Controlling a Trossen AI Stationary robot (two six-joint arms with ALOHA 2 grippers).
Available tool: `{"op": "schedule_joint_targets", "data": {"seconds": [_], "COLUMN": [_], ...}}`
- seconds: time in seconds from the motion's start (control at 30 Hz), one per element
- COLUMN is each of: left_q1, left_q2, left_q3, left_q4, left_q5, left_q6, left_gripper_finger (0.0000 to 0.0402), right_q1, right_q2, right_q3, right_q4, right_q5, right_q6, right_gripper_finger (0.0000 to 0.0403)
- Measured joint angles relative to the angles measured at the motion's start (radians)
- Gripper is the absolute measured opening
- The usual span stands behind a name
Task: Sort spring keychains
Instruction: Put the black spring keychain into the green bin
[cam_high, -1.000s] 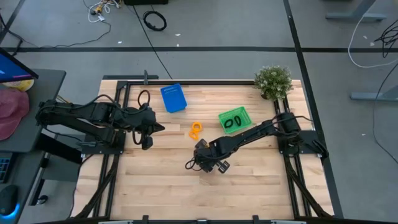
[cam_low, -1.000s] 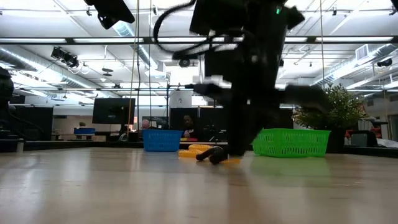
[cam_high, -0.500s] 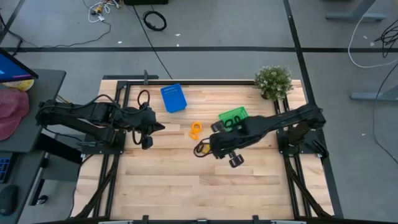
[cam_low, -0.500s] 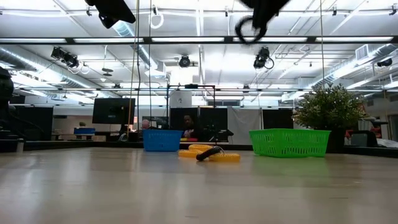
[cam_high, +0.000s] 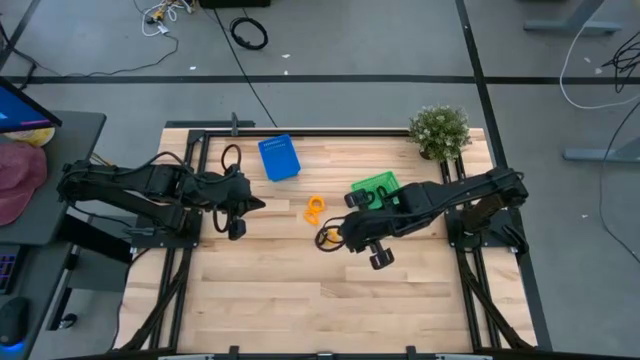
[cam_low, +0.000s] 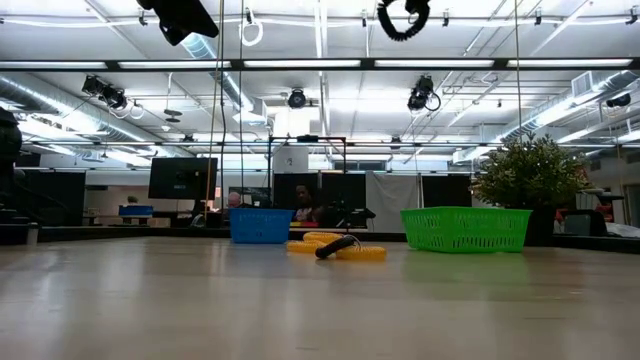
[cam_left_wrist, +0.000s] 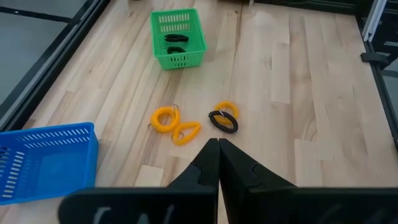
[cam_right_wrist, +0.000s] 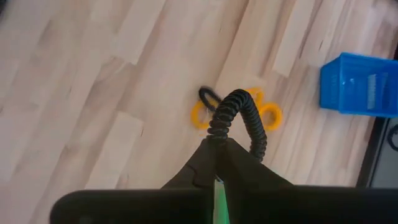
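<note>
Grey floor (cam_high: 360, 40) crossed by dark lines surrounds the wooden table (cam_high: 270, 290). Cables (cam_high: 248, 33) lie on it. Beyond, ceiling lights (cam_low: 320, 100), ducts (cam_low: 40, 95) and monitors (cam_low: 183, 178).

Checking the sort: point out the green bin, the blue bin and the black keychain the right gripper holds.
green bin (cam_left_wrist: 178, 59), left wrist view, front wall.
blue bin (cam_high: 279, 158), high view, its middle.
black keychain (cam_right_wrist: 231, 107), right wrist view, coil's top.

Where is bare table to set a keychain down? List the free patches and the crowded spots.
Free: the wide planks nearest the front edge of the table. Crowded: the middle, where orange keychains and a black keychain lie between the blue bin and the green bin.
</note>
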Motion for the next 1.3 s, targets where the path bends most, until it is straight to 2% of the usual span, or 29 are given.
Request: {"op": "schedule_joint_targets", "data": {"seconds": [0.2, 0.33, 0.43, 0.6, 1.0, 1.17, 1.3], "left_q1": [0.000, 0.000, 0.000, 0.000, 0.000, 0.000, 0.000], "left_q2": [0.000, 0.000, 0.000, 0.000, 0.000, 0.000, 0.000], "left_q3": [0.000, 0.000, 0.000, 0.000, 0.000, 0.000, 0.000], "left_q4": [0.002, 0.002, 0.002, 0.002, 0.007, 0.012, 0.012], "left_q5": [-0.001, -0.001, -0.001, -0.013, -0.034, -0.035, -0.035], "left_q6": [-0.002, -0.002, -0.002, 0.000, -0.003, -0.006, -0.008], "left_gripper_finger": [0.0005, 0.0005, 0.0005, 0.0005, 0.0005, 0.0005, 0.0005], "right_q1": [-0.012, -0.050, -0.113, -0.240, -0.463, -0.547, -0.605], "right_q2": [-0.002, -0.006, -0.008, -0.008, -0.008, -0.009, -0.009], "right_q3": [0.001, 0.001, 0.001, 0.001, 0.001, -0.031, -0.118], "right_q4": [0.043, -0.033, -0.115, -0.231, -0.248, -0.260, -0.244], "right_q5": [-0.006, -0.011, -0.012, -0.081, -0.096, -0.094, -0.099], "right_q6": [0.042, 0.118, 0.215, 0.429, 0.832, 0.853, 0.860], "right_gripper_finger": [0.0010, 0.0010, 0.0010, 0.0010, 0.0010, 0.0010, 0.0010]}}
